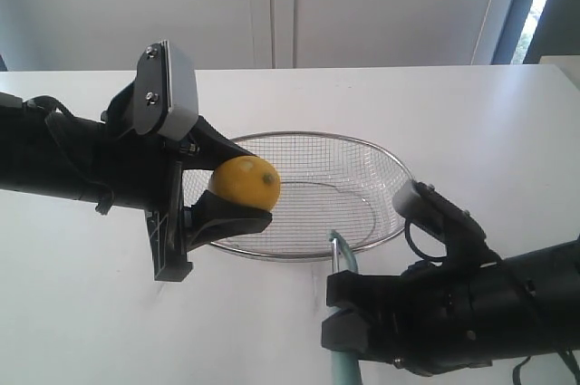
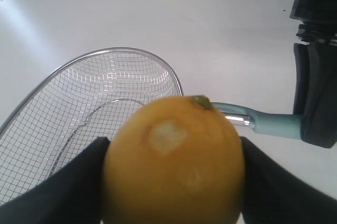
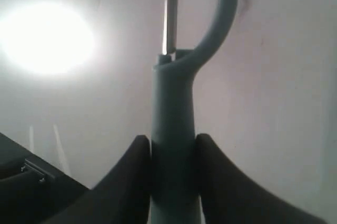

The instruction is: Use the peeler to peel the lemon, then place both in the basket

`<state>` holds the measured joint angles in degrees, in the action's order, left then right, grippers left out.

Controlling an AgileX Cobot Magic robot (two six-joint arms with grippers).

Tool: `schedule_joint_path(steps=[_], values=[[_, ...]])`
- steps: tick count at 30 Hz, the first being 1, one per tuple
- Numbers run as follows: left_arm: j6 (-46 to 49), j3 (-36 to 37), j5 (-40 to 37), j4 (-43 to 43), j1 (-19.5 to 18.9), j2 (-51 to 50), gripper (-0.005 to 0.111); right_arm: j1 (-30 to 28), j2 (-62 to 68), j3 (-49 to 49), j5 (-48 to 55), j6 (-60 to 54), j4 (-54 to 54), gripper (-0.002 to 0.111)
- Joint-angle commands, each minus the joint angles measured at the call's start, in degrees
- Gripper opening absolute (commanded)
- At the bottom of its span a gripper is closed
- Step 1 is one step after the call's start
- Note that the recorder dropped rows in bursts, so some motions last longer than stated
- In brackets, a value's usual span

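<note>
Left gripper [image 1: 237, 187] is clamped on the lemon [image 1: 246, 180], held at the basket's [image 1: 313, 134] left edge (one pale patch shows on the skin). Right gripper [image 3: 172, 177] is clamped on the peeler [image 3: 172, 103] handle, with the head just beside the basket's near rim.

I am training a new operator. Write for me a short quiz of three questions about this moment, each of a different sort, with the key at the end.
1. True or false: the lemon lies inside the basket.
2. Which jaws are shut on the peeler? A: the left jaws. B: the right jaws. C: neither.
3. Fill the gap: the left jaws are shut on the ____.

Key
1. False: it is held, not lying in the mesh.
2. B.
3. lemon.
</note>
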<state>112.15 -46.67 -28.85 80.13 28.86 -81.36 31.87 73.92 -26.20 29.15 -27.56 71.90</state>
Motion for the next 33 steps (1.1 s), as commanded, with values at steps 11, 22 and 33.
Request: schedule_joint_path(steps=[11,22,33], values=[[2.01,-0.37,-1.17,2.01,0.41,-0.02,0.001,-0.49,0.1,-0.59,2.93,-3.73,11.17,0.0],[2.13,-0.37,-1.17,2.01,0.41,0.0,0.001,-0.49,0.1,-0.59,8.2,-14.87,21.24,0.0],[2.12,-0.37,-3.67,2.01,0.41,0.0,0.001,-0.49,0.1,-0.59,9.61,-17.86,22.94,0.0]])
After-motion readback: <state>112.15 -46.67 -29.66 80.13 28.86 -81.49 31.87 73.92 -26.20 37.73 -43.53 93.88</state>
